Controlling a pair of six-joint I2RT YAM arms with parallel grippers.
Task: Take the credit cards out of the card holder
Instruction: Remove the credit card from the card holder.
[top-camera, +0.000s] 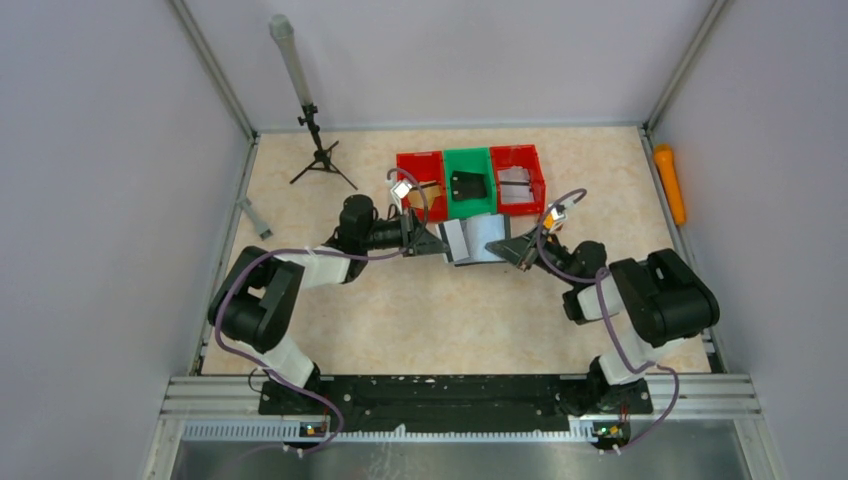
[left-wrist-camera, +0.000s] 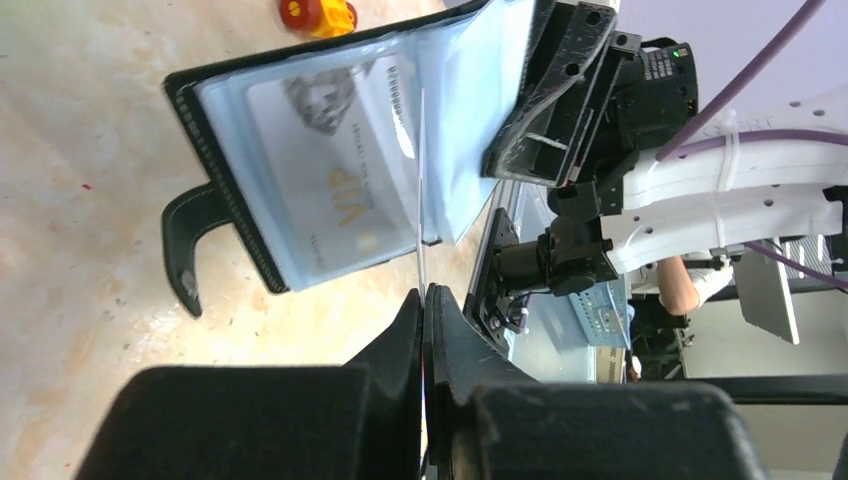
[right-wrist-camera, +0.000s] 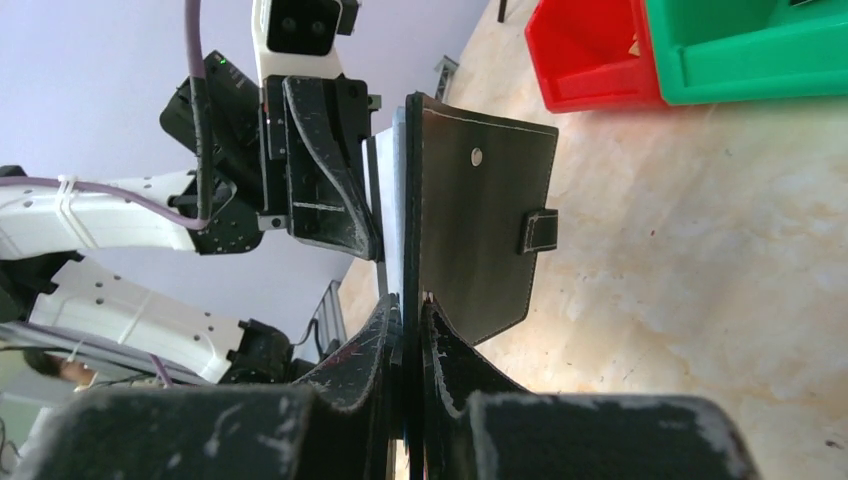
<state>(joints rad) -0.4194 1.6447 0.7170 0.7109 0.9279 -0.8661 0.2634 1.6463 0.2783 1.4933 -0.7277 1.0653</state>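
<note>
The card holder (top-camera: 478, 238) hangs open above the table between my two grippers, in front of the bins. In the left wrist view its pale blue sleeves (left-wrist-camera: 340, 170) face me, with a VIP card in one sleeve and the closing tab (left-wrist-camera: 188, 250) hanging at the left. My left gripper (left-wrist-camera: 425, 292) is shut on the thin white edge (left-wrist-camera: 421, 200) of the holder's plastic sleeves. My right gripper (right-wrist-camera: 410, 300) is shut on the holder's black cover (right-wrist-camera: 480, 230). In the top view the left gripper (top-camera: 432, 241) and right gripper (top-camera: 515, 250) flank the holder.
Three bins stand just behind the holder: red (top-camera: 421, 178), green (top-camera: 485, 200) with a small black case (top-camera: 467, 185) inside, and red (top-camera: 517, 178). A tripod (top-camera: 318, 150) stands at the back left. An orange object (top-camera: 670, 183) lies by the right wall.
</note>
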